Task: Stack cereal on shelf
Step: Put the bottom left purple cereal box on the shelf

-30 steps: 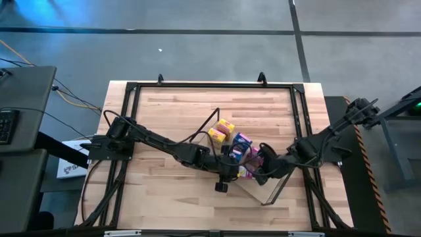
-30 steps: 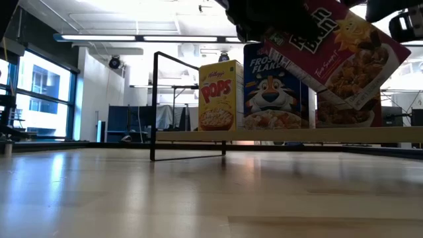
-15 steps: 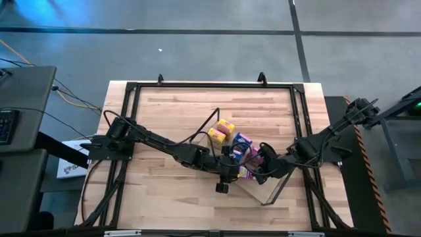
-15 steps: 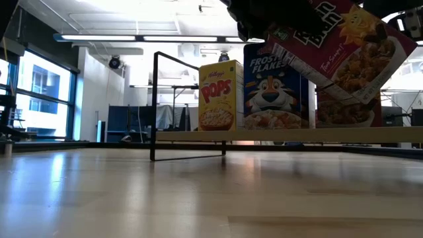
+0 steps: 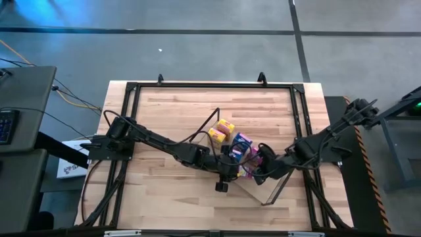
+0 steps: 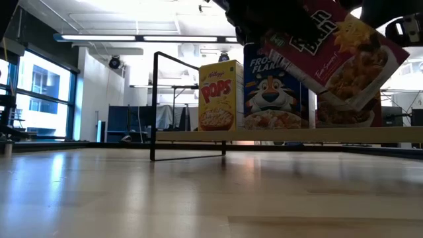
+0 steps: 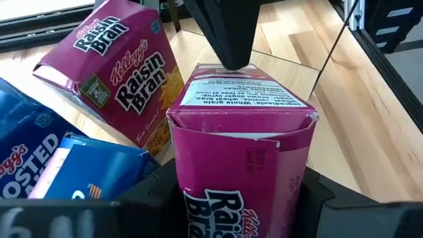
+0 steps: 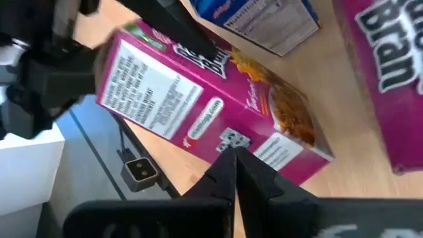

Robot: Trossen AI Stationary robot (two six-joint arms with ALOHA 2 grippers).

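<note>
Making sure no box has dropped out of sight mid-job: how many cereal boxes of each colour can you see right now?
Pink boxes: 2
Blue boxes: 2, the second showing only partly in the left wrist view
Yellow boxes: 2, side by side in the high view
Total: 6

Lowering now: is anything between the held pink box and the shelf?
Nothing visible under the held pink box in the left gripper; the other pink box sits close beside, and the right gripper is at its end.
</note>
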